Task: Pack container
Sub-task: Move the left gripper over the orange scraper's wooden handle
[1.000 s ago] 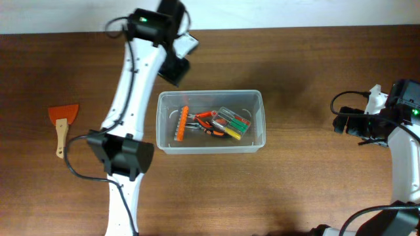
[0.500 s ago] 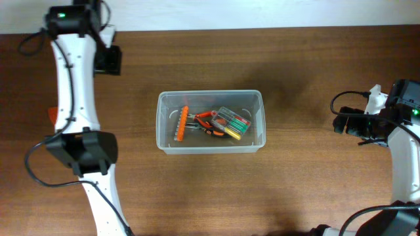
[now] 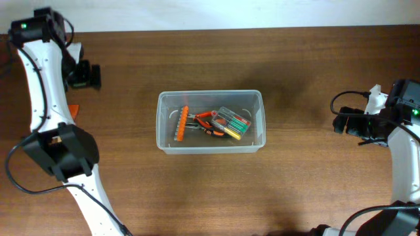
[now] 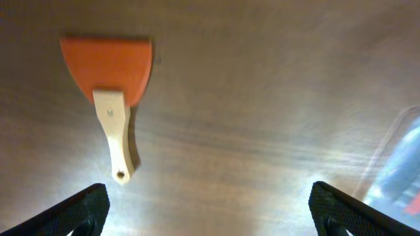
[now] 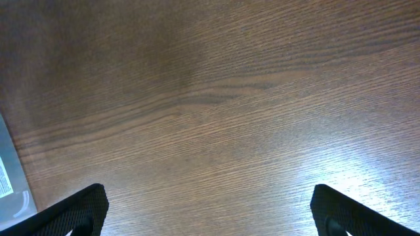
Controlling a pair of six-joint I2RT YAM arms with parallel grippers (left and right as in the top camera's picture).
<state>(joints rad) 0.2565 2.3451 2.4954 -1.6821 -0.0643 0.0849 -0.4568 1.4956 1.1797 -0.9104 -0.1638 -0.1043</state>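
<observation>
Two dark fingertips [image 4: 82, 211] sit at the bottom corners of the left wrist view, so the left gripper [image 4: 210, 213] is spread wide with nothing between its jaws. Beyond them on the wooden table [image 3: 295, 183] lies a scraper [image 4: 110, 85], its pale handle pointing back toward the fingers and its orange blade farther off, clear of both tips. The right gripper [image 5: 210, 213] shows the same wide, empty spread over bare wood grain, with only a pale corner of the container [image 3: 210, 147] at that view's lower left edge. From overhead, the container stands in the middle of the table, well apart from both grippers, with open wood on every side of it. Inside lie an orange bit rack [image 3: 180, 124], red-handled pliers [image 3: 207, 122] and a clear case [image 3: 234, 123] of coloured pieces, crowded together toward the centre. The left arm [image 3: 42, 85] reaches to the far left corner and hides nearly all of the scraper from above, leaving one orange sliver beside it; only the wrist camera shows the tool whole. The right arm [image 3: 400, 131] keeps to the right edge. Farthest off, a white strip [image 3: 262, 13] borders the table.
</observation>
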